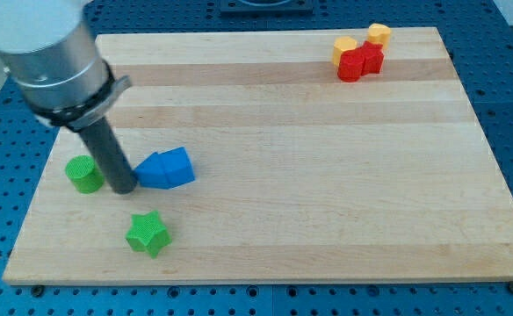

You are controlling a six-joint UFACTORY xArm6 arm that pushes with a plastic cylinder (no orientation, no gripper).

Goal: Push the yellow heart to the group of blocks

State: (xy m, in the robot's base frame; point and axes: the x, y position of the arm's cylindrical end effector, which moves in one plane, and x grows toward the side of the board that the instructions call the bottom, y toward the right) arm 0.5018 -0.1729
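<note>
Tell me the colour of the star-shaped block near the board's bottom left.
Green; the star block shows clearly in the camera view.

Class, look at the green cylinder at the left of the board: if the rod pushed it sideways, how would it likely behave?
The green cylinder stands on its flat end, so it would probably slide, not roll. It looks squat, so tipping seems unlikely. Its round side may let it slip off my tip, which stands just to its right, beside the blue blocks.

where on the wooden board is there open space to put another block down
The broad middle and the view's right are bare, from the blue blocks across to the board's right edge, below the red blocks. Crowded: the view's lower left, where my tip sits between the green cylinder and blue blocks, above the green star; and the top right cluster with the yellow blocks.
</note>
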